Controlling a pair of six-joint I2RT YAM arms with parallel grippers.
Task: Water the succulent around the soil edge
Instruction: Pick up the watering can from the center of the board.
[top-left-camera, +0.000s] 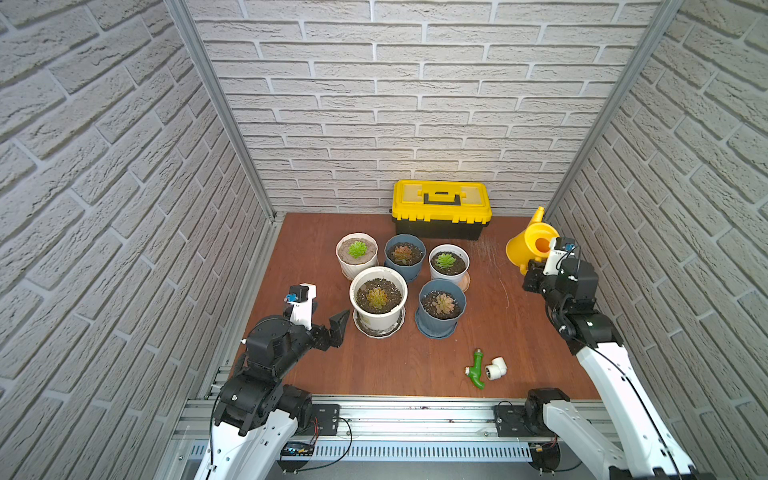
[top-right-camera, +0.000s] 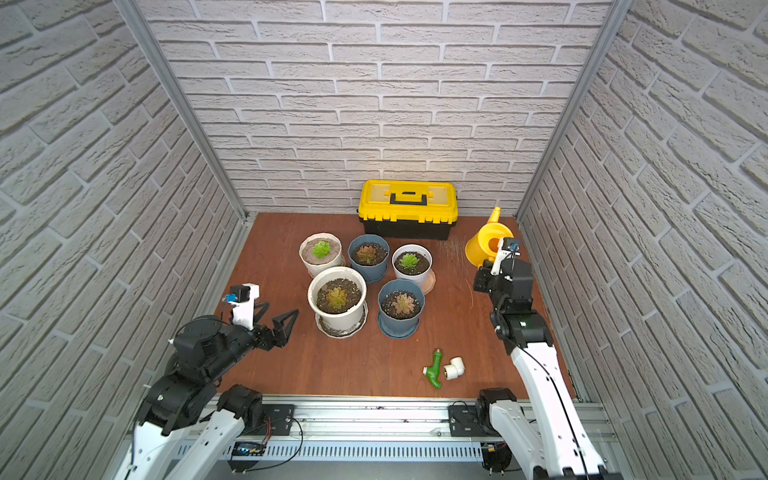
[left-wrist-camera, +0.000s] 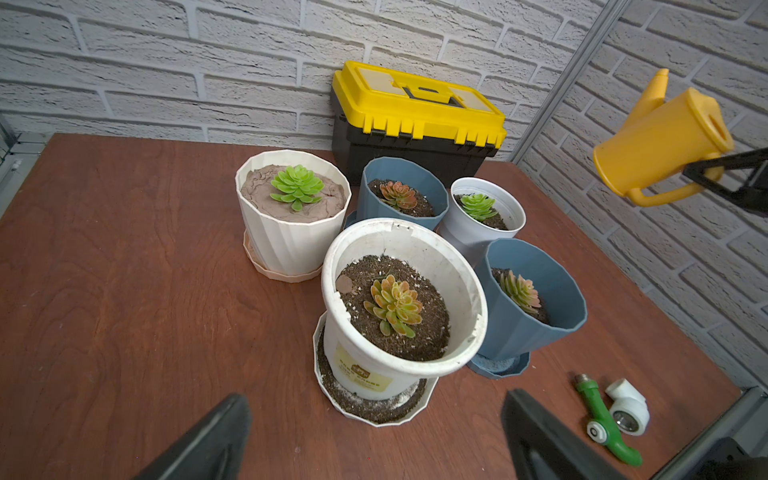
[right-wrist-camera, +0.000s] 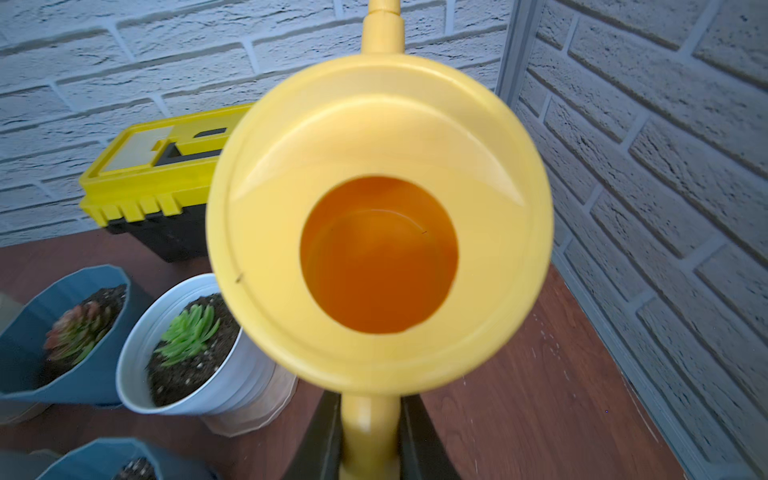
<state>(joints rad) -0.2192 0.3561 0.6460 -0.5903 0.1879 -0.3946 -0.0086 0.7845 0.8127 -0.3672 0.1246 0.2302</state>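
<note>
Several potted succulents stand clustered mid-table. A yellow-green one (top-left-camera: 377, 297) (left-wrist-camera: 394, 305) grows in the large white pot (top-left-camera: 365, 320). A pink one is in the front blue pot (top-left-camera: 442, 305), and a green one (right-wrist-camera: 187, 332) in the small white pot (top-left-camera: 449, 262). The yellow watering can (top-left-camera: 530, 245) (right-wrist-camera: 374, 224) hangs above the table at the right, spout toward the back corner. My right gripper (top-left-camera: 534, 272) (right-wrist-camera: 370, 415) is shut on its handle. My left gripper (top-left-camera: 328, 316) (left-wrist-camera: 376, 411) stands open and empty just left of the large white pot.
A yellow and black toolbox (top-left-camera: 441, 208) sits against the back wall. A green fitting (top-left-camera: 477, 368) and a white pipe elbow (top-left-camera: 496, 368) lie near the front right. Brick walls close in on three sides, and the right wall is close to the can.
</note>
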